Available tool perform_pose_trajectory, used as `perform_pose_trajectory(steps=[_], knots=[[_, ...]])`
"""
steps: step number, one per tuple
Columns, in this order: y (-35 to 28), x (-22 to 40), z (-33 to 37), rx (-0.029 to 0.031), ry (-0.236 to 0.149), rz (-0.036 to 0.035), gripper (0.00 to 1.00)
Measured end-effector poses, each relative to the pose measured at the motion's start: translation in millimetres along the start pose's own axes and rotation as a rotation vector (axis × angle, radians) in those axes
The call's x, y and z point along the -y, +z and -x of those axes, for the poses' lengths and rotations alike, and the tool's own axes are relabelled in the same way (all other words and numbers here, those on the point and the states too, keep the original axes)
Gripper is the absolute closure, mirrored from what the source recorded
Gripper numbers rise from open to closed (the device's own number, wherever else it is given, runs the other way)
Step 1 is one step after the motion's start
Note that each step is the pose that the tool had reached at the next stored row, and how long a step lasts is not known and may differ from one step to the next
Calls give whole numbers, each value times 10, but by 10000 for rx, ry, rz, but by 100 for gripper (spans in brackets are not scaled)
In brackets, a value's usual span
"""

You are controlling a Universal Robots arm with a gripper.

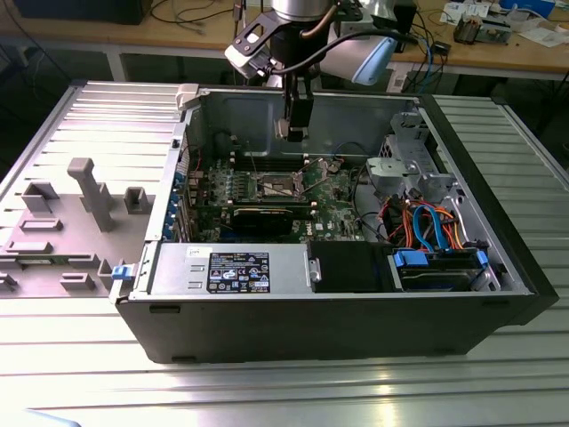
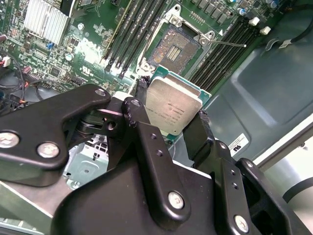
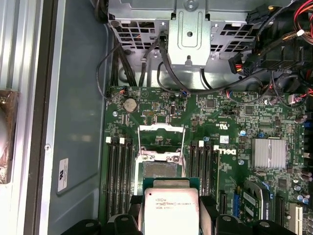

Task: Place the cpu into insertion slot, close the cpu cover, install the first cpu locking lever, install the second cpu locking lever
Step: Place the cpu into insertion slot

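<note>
Nearest in both wrist views, the black tool (image 2: 172, 113) (image 3: 169, 218) is seen closed part-way, its fingers (image 2: 194, 133) pressed against two opposite edges of the cpu (image 2: 171, 100) (image 3: 169, 208). The cpu is held with its dull silver top turned toward the cameras and a green edge showing around it. The chip is kept in the air above the green motherboard (image 3: 220, 112), close to the insertion slot (image 2: 178, 49) (image 3: 163, 169) but clear of it. The slot is seen uncovered, its dark centre bare inside the silver rim. Just behind it in the first wrist view, the cpu cover (image 3: 161, 128) is found swung up and away from the socket. Long black memory slots (image 3: 120, 166) (image 2: 132, 34) are set on both sides of the socket. Farther off on the board, a finned heatsink (image 3: 268, 152) and a round coin battery (image 3: 129, 104) are seen. Beyond the board, bundled cables are seen running toward a metal drive cage (image 3: 193, 29). In the exterior view the tool (image 1: 294, 127) is hung inside the open computer case (image 1: 356, 325), above the slot (image 1: 277, 185). The case is laid on its side on the ribbed metal table (image 1: 267, 391). A grey moulded fixture (image 1: 89, 196) is set on the table at the exterior view's left.
</note>
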State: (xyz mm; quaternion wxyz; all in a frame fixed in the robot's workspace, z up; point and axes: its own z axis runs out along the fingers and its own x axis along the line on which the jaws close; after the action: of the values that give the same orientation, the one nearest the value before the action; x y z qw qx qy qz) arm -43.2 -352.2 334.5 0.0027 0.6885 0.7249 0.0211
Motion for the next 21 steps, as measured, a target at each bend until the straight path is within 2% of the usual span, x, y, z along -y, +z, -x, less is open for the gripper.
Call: perform_pose_trajectory(steps=[21], knots=[[51,2,1,1,0,0,45]])
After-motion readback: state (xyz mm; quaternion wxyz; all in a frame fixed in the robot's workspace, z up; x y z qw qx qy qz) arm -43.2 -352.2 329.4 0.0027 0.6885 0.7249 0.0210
